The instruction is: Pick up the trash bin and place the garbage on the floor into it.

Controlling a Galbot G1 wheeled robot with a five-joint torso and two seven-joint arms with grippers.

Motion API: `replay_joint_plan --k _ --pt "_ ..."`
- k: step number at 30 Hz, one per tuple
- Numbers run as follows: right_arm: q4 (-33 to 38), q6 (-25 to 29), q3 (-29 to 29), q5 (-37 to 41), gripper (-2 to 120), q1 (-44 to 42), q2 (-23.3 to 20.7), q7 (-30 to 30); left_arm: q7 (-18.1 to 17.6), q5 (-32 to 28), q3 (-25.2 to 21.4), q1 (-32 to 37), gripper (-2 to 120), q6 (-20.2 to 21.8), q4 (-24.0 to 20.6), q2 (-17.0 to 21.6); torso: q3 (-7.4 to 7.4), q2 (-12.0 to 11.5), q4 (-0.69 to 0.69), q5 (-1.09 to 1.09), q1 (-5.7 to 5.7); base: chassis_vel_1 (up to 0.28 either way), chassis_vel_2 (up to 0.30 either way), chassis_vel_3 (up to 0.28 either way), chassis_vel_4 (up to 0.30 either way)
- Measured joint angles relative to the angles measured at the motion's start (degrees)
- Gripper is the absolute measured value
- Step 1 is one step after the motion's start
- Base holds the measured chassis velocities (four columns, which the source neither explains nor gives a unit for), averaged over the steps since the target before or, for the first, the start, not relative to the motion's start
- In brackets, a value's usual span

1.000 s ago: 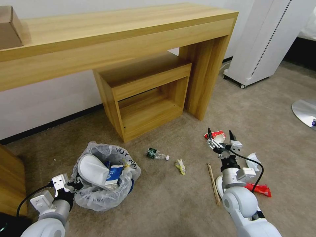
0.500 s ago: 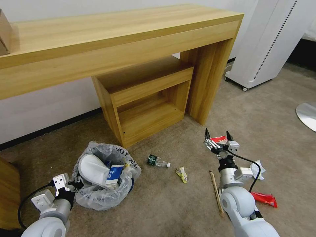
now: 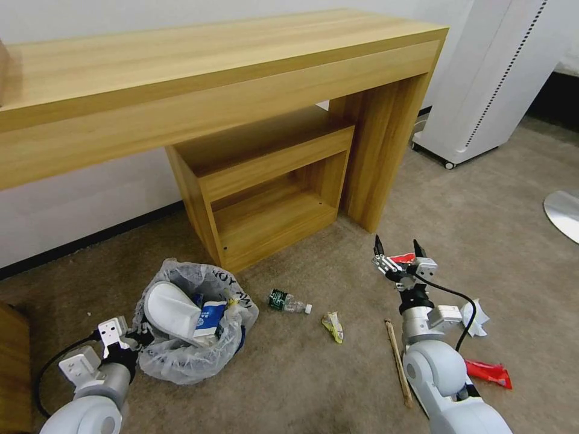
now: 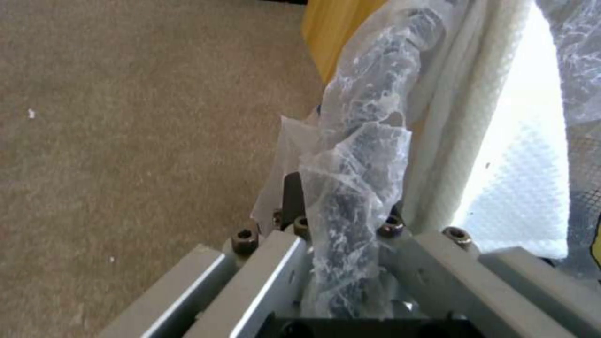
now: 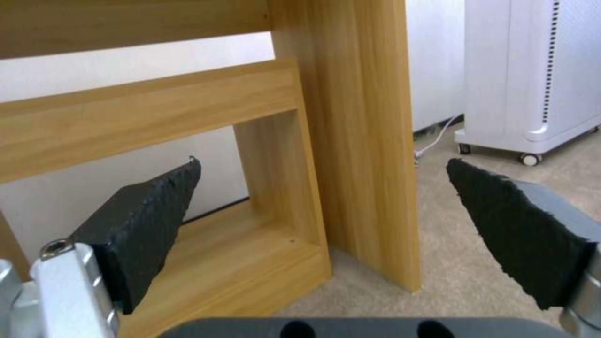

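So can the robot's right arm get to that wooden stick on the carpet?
Probably yes. The right gripper is open and empty, and the wooden stick lies on bare floor right beside that arm with nothing on top of it.

A long wooden desk (image 3: pixel 217 78) stands against the white wall (image 3: pixel 72 199). Under it, touching its right leg (image 3: pixel 377 157), sits a low open wooden shelf unit (image 3: pixel 265 181), with nothing on its shelf. A black baseboard (image 3: pixel 90 238) runs along the foot of the wall. To the right stands a tall white appliance (image 3: pixel 494 78) on small wheels, a cable (image 3: pixel 416 123) trailing beside it. A round silver base (image 3: pixel 562 214) lies at the far right edge.
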Motion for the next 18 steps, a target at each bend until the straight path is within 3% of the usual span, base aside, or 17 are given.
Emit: replay_joint_plan --k 11,18 --pt "-0.3 -0.5 -1.7 1.8 100 0.7 -0.5 0.2 -0.6 -0.7 -0.1 0.0 1 1.3 -0.3 0.3 0.00 0.0 0.00 0.00 0.00 -0.039 0.042 0.043 -0.042" --pt "0.7 -6.9 -3.2 5.4 100 1.0 -2.6 2.7 -0.8 -1.1 0.0 -0.1 1 1.9 -0.5 0.5 0.00 0.0 0.01 0.01 0.00 0.000 0.000 0.000 0.000"
